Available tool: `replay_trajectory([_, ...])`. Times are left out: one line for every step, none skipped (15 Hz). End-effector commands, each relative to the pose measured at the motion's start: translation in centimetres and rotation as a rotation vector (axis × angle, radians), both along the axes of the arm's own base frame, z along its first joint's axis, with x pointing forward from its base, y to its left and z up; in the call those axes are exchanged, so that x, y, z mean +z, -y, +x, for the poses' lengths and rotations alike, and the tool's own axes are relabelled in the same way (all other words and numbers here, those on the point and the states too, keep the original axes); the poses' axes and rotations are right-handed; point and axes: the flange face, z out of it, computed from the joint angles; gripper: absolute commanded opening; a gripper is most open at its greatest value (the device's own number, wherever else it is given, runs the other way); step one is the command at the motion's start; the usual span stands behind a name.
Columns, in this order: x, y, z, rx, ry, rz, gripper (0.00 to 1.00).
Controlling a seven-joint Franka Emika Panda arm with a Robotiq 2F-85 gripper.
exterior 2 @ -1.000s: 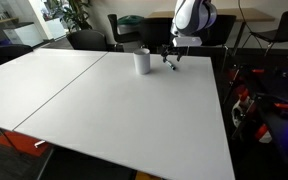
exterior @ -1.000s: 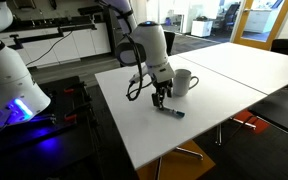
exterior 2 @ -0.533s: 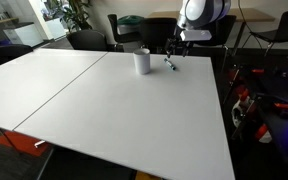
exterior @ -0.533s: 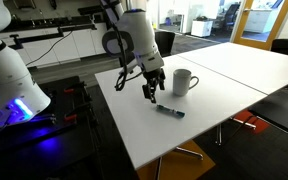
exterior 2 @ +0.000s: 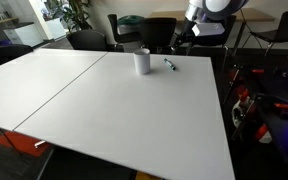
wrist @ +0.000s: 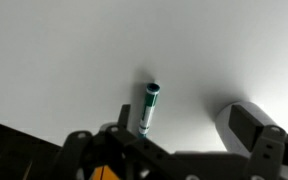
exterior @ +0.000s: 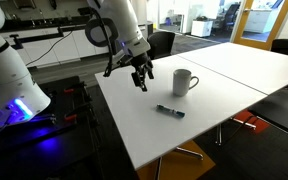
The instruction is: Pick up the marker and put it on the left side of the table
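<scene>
The marker point(exterior: 170, 111) is a slim dark stick with a bluish-green tint. It lies flat on the white table point(exterior: 239, 70) near its corner, next to the white mug point(exterior: 184, 82). It also shows in an exterior view point(exterior 2: 170, 65) and in the wrist view point(wrist: 149, 107). My gripper point(exterior: 141, 80) hangs open and empty above the table, off to the side of the marker and apart from it. In the wrist view my gripper point(wrist: 183, 116) has its jaws spread wide, with the marker beside one finger and nothing between them.
The mug point(exterior 2: 142, 62) stands upright close to the marker. The table point(exterior 2: 104, 100) stretches wide and white away from that corner. Dark chairs point(exterior 2: 129, 28) stand along the far edge. My white robot base point(exterior: 9, 75) and cables sit beside the table.
My gripper has risen from just above the marker and swung away toward the table's edge. The marker has stayed lying on the table by the mug.
</scene>
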Motion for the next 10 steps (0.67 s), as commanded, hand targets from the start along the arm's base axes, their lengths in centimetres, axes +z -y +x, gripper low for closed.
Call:
replay_trajectory([1.8,-2.5,-1.4,0.139,0.016,-0.037,1.0])
replay_trajectory([2.1,-3.5,-1.1,0.192,0.014,-0.044,1.0])
replay_trajectory([2.3,-4.2,-0.8,0.239,0.012,-0.053,1.0])
replay_trajectory([2.6,-5.0,-0.5,0.284,0.015,-0.063,1.0])
replay_trajectory([2.9,-5.8,-0.3,0.333,0.015,-0.07,1.0])
replay_trajectory([3.2,-6.6,0.0,0.383,0.014,-0.079,1.0])
replay_trajectory([3.4,-7.5,0.1,0.433,0.014,-0.088,1.0])
replay_trajectory([3.7,-8.1,0.3,0.48,0.013,-0.097,1.0])
replay_trajectory([3.9,-8.8,0.5,0.521,0.015,-0.105,1.0])
replay_trajectory([4.2,-9.4,0.6,0.559,0.017,-0.112,1.0])
